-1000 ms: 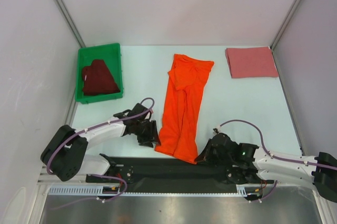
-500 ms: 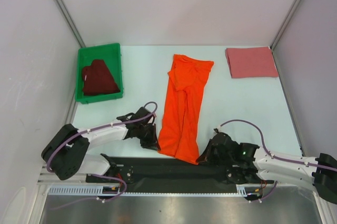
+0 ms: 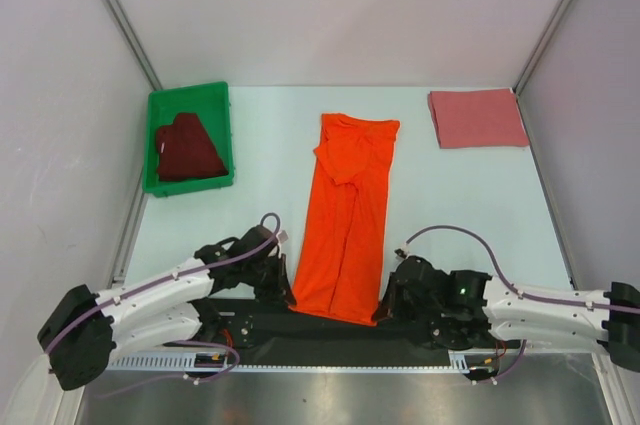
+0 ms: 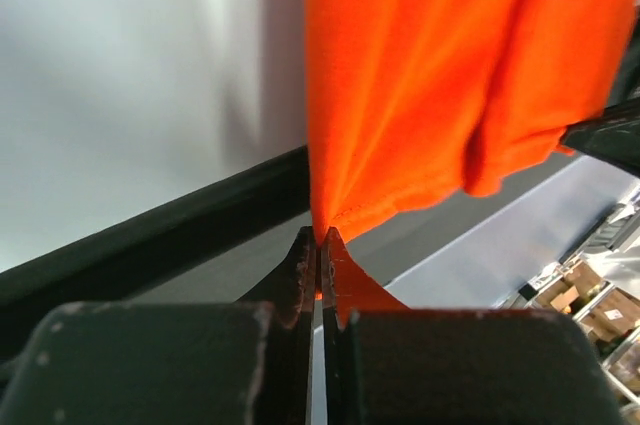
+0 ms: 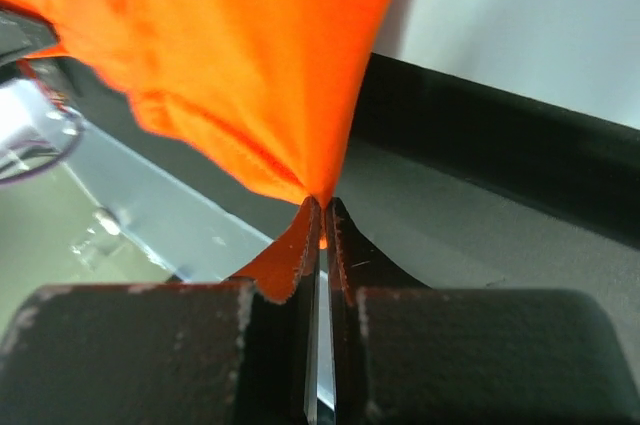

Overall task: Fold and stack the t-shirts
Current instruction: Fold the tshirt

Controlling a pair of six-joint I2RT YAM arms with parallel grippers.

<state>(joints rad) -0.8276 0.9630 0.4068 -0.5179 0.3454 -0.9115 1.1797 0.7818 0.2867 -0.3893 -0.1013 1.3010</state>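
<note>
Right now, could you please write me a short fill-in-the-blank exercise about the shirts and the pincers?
1. The shirt that the left pincer and the right pincer are both shut on is ____ in colour.
2. The maroon shirt lies ____ the bin.
3. The pink shirt lies folded at the far ____ corner of the table.
Missing words: orange; inside; right.

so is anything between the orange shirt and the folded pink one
Nothing visible. Bare table lies between the orange shirt and the pink shirt; the bin sits far left, off that path.
</note>
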